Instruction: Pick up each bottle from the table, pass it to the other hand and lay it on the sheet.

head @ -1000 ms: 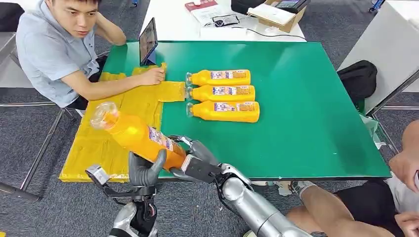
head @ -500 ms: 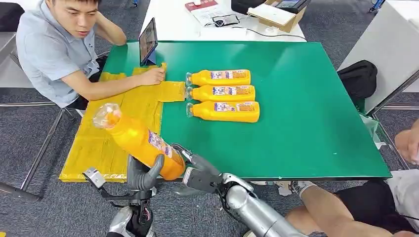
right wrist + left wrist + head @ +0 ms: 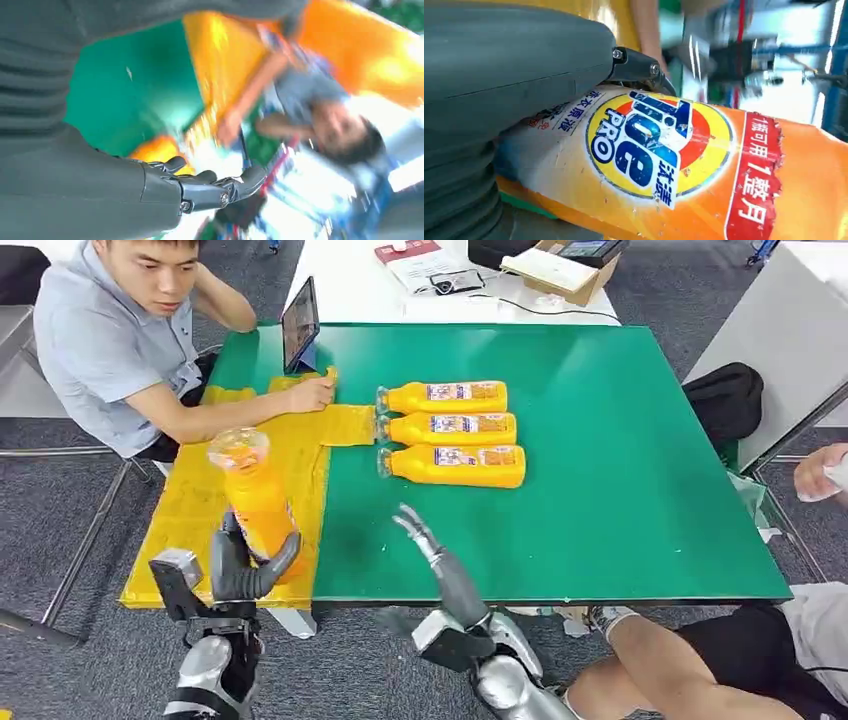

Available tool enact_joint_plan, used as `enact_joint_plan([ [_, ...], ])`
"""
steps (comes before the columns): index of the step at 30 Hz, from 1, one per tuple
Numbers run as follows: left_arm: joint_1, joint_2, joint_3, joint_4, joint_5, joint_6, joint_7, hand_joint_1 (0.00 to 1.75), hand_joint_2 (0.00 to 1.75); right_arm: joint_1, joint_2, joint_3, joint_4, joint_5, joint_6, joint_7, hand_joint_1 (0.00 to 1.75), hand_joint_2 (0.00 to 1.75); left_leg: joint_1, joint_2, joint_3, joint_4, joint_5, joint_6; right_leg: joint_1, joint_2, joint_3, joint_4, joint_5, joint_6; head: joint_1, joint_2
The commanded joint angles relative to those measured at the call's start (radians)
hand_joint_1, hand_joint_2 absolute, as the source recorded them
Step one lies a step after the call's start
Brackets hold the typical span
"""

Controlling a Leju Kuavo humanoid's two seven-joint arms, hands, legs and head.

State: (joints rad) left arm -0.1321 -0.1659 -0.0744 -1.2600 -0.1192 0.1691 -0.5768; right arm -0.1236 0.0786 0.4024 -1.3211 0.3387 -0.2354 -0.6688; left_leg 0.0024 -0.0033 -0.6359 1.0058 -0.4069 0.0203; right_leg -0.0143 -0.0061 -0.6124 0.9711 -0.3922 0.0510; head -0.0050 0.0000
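My left hand [image 3: 243, 568] grips an orange bottle [image 3: 254, 495] near its base and holds it almost upright over the near part of the yellow sheet [image 3: 200, 515]. The left wrist view shows the bottle's label [image 3: 659, 145] close up under my thumb [image 3: 509, 65]. My right hand [image 3: 432, 545] hangs open above the green table's [image 3: 620, 490] front edge, fingers straight and holding nothing; its fingers [image 3: 210, 187] show clearly in the right wrist view. Three more orange bottles [image 3: 450, 430] lie side by side on the table's middle.
A person sits at the far left with a hand [image 3: 308, 393] resting on the sheet. A tablet [image 3: 299, 322] stands at the table's back left corner. Another person's leg [image 3: 690, 660] and hand [image 3: 820, 472] are at the right.
My right hand let go of the bottle and drew back to the right, opening. My left hand carried the bottle left over the sheet and tilted it upright.
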Motion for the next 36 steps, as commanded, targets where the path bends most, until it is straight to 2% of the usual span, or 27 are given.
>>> enact_joint_plan([
  [1,-0.139,0.119,-0.035,0.125,-0.382,0.193,0.083,1.75,1.75,0.047,0.053,-0.185,-0.172,-0.054,-0.036,-0.028,0.0,0.0,0.0,-0.002,0.004,0.0,-0.001,-0.001,0.0,-0.002,0.004,0.001,-0.002,-0.002,-0.001,0.0],
  [5,-0.211,0.148,-0.045,0.219,-0.502,0.2,0.152,1.75,1.75,0.034,0.058,-0.179,-0.14,-0.069,0.003,-0.01,0.0,0.0,0.0,-0.002,0.004,0.0,-0.001,-0.002,0.001,-0.002,0.005,0.001,-0.002,-0.002,-0.001,0.0],
  [11,-0.413,0.192,-0.099,0.568,-0.744,0.228,0.256,1.75,1.75,-0.005,0.045,-0.138,-0.037,-0.058,0.086,-0.019,0.0,0.0,0.001,-0.004,0.005,-0.001,0.0,-0.002,0.001,-0.004,0.006,0.0,-0.002,-0.002,0.0,0.0],
  [12,-0.462,0.205,-0.136,0.655,-0.832,0.242,0.31,1.75,1.75,-0.02,0.047,-0.13,-0.012,-0.063,0.115,-0.01,0.0,0.0,0.001,-0.002,0.004,-0.001,0.0,-0.001,0.001,-0.002,0.004,-0.001,-0.001,-0.002,0.0,0.0],
  [16,-0.562,0.218,-0.172,0.821,-0.951,0.276,0.358,1.75,1.75,-0.048,0.053,-0.111,0.041,-0.067,0.139,-0.007,0.0,0.0,0.001,-0.001,0.006,0.0,0.0,-0.002,0.001,-0.002,0.006,0.0,-0.001,-0.002,0.0,0.0],
  [24,-0.602,0.235,-0.221,0.91,-1.074,0.273,0.43,1.75,1.75,-0.071,0.055,-0.107,0.087,-0.082,0.166,0.006,0.0,0.0,0.001,0.002,0.004,0.0,-0.001,-0.001,0.001,0.002,0.004,0.0,-0.001,-0.001,0.0,0.0],
  [32,-0.588,0.22,-0.187,0.916,-1.046,0.269,0.38,1.75,1.75,-0.073,0.06,-0.104,0.108,-0.085,0.169,0.007,0.0,0.0,0.001,0.002,0.006,0.0,-0.002,-0.002,0.001,0.002,0.006,0.001,-0.002,-0.002,0.0,0.0],
  [33,-0.581,0.213,-0.154,0.906,-1.001,0.247,0.326,0.12,1.75,-0.072,0.06,-0.104,0.108,-0.089,0.172,0.007,0.0,0.0,0.001,0.002,0.004,0.0,-0.001,-0.001,0.001,0.002,0.004,0.0,-0.001,-0.002,0.0,0.0],
  [34,-0.571,0.206,-0.122,0.895,-0.953,0.211,0.257,0.0,1.75,-0.073,0.06,-0.104,0.112,-0.094,0.176,0.009,0.0,0.0,0.001,0.002,0.006,0.0,-0.002,-0.002,0.001,0.002,0.005,0.001,-0.002,-0.002,0.0,0.0],
  [36,-0.556,0.196,-0.06,0.878,-0.841,0.098,0.132,0.0,1.75,-0.086,0.058,-0.108,0.14,-0.111,0.186,0.009,0.0,0.0,0.001,0.002,0.006,0.0,-0.002,-0.002,0.001,0.002,0.006,0.001,-0.002,-0.002,-0.001,0.0],
])
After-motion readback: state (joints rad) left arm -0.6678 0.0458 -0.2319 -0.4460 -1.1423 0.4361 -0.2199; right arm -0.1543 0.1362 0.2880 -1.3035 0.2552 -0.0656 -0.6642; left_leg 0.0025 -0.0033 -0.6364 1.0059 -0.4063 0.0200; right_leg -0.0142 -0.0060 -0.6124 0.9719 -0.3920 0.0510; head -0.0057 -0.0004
